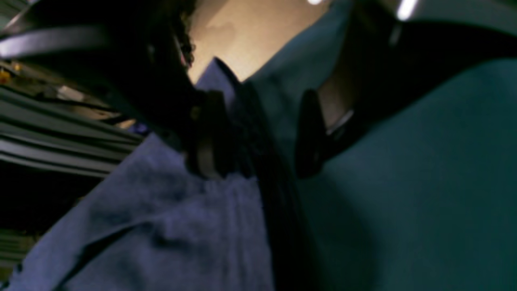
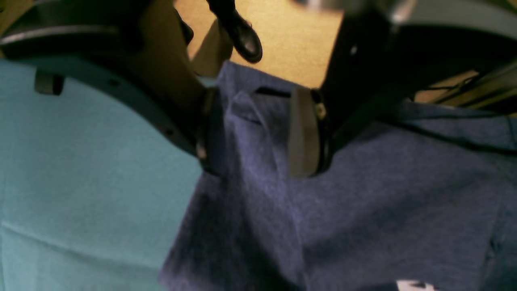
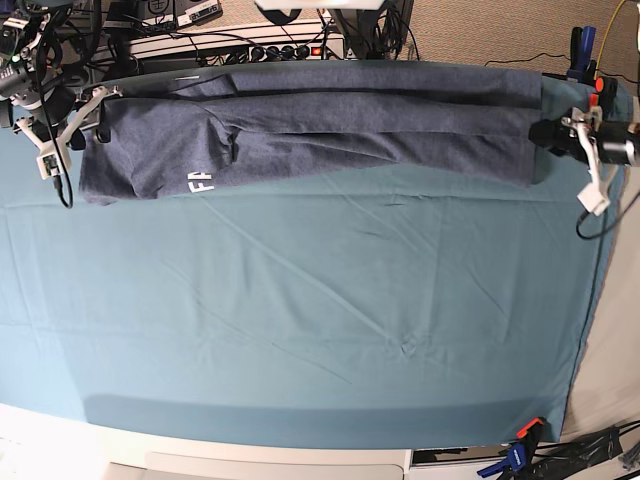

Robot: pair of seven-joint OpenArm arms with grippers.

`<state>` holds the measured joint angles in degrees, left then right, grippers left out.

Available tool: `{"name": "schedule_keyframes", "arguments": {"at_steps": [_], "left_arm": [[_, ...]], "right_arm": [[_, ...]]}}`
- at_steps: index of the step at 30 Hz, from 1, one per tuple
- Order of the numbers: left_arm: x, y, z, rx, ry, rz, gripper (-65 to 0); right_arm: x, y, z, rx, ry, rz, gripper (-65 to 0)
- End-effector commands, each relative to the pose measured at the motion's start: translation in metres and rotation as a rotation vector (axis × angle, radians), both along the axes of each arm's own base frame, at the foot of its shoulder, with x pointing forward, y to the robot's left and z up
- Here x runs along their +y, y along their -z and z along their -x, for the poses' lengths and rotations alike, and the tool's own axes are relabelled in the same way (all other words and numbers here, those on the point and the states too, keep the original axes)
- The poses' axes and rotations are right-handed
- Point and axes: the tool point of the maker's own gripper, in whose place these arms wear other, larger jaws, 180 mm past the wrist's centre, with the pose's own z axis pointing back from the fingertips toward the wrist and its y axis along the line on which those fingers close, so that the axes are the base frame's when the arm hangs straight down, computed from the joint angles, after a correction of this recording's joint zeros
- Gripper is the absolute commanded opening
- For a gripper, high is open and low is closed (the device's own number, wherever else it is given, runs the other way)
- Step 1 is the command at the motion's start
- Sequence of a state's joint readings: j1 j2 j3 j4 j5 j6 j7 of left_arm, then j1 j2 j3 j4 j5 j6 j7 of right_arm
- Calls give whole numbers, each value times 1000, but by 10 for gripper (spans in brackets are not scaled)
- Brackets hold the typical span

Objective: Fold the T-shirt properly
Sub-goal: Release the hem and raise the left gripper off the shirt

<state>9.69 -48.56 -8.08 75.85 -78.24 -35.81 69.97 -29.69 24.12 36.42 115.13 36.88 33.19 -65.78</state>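
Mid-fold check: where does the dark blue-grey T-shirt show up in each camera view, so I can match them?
Left wrist: the heathered dark blue-grey cotton T-shirt fills the lower left, its edge running up between the open jaws.
Right wrist: it fills the centre and right.
Base: it lies stretched along the table's far edge, one arm at each end.
Shared landmark: the teal table cloth beside the shirt's edge.

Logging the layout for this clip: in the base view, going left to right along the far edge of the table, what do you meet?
Right hand at the shirt's end → white lettering → the T-shirt stretched in a long band → left hand at its other end → edge of the teal table cloth.
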Motion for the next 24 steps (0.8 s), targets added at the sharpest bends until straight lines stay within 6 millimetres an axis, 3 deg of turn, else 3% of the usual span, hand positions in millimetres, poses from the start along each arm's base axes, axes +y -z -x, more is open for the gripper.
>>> {"name": "schedule_keyframes", "arguments": {"at_steps": [1, 8, 14, 20, 24], "left_arm": [[7, -12, -12, -43, -11, -5, -354], [8, -5, -9, -24, -43, -22, -354], [9, 6, 11, 52, -74, -27, -354], [-8, 15, 29, 101, -90, 43, -354], [-23, 18, 29, 101, -102, 95, -354]], "right_arm": [[-3, -12, -8, -43, -11, 17, -386], [-3, -16, -14, -65, -12, 17, -386], [-3, -16, -14, -68, -13, 16, -386], [-3, -17, -15, -73, -13, 15, -386], [-3, -17, -15, -75, -14, 14, -386]]}}
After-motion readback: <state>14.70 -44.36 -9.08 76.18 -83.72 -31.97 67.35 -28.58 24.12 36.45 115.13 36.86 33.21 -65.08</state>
